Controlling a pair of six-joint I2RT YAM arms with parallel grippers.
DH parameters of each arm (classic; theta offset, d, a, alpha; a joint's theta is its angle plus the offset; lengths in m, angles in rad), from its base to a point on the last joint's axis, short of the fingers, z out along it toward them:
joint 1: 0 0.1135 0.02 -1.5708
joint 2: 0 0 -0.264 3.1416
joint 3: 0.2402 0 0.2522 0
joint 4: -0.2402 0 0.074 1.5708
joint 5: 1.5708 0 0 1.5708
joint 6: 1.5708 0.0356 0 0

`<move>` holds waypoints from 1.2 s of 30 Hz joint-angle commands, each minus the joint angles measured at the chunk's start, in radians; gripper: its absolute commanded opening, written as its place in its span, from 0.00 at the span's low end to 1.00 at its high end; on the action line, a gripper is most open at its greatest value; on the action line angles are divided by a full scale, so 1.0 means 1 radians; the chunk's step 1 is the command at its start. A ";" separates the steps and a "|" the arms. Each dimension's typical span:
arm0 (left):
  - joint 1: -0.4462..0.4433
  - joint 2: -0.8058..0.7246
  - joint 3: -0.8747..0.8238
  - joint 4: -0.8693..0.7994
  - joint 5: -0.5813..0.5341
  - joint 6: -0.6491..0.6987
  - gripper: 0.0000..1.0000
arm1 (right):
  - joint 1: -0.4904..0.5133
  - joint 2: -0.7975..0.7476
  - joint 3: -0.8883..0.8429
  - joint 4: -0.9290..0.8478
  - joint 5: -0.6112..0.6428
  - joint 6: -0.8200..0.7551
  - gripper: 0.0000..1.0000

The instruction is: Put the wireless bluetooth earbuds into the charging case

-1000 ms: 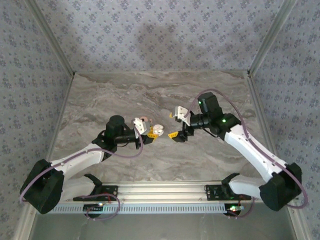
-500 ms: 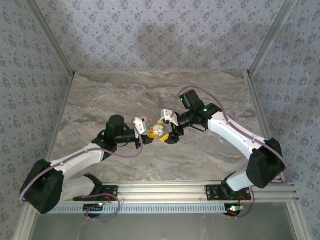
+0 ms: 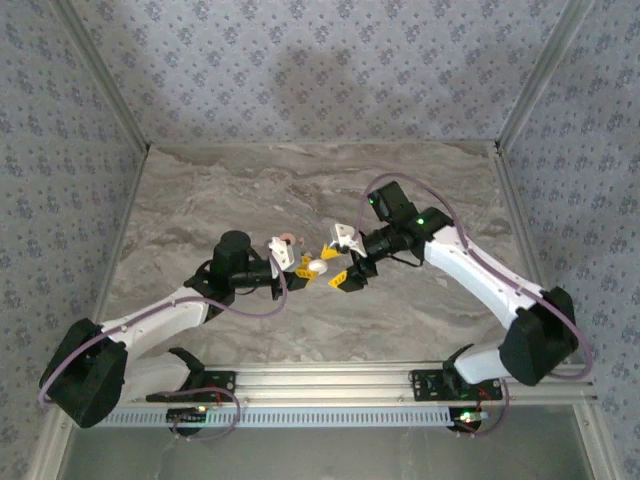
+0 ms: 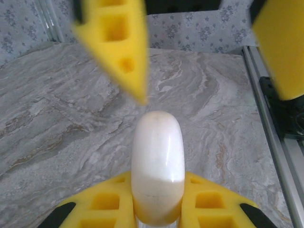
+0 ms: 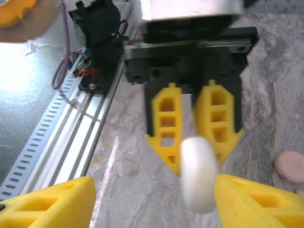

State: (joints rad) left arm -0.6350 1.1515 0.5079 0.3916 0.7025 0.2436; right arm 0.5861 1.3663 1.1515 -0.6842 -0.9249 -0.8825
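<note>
A white round charging case (image 4: 157, 152) stands on edge, closed, with a thin seam across it. My left gripper (image 4: 157, 192) is shut on its lower part and holds it well above the table. From above, the case (image 3: 316, 266) sits at the tip of the left gripper (image 3: 303, 264). My right gripper (image 3: 334, 265) faces it, open, its yellow fingers (image 4: 121, 52) either side of the case. In the right wrist view the case (image 5: 198, 173) lies close to the right-hand finger (image 5: 256, 202) of the right gripper (image 5: 154, 202). The earbuds are out of view.
A small pink round disc (image 5: 290, 166) lies on the marble table (image 3: 420, 190) just behind the left gripper. The aluminium rail (image 3: 330, 385) with the arm bases runs along the near edge. Patterned walls close in the table's back and sides.
My right arm has moved a little until its jaws straddle the case, and they have narrowed somewhat. The left arm and the case have stayed put.
</note>
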 commanded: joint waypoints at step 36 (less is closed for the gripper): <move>0.000 -0.005 0.049 0.064 0.060 -0.026 0.13 | -0.003 0.022 -0.092 0.280 -0.031 0.003 0.33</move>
State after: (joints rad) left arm -0.6353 1.1519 0.5247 0.4152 0.7422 0.2276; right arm 0.5747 1.3781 1.0267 -0.3954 -0.9157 -0.8631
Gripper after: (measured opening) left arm 0.190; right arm 0.340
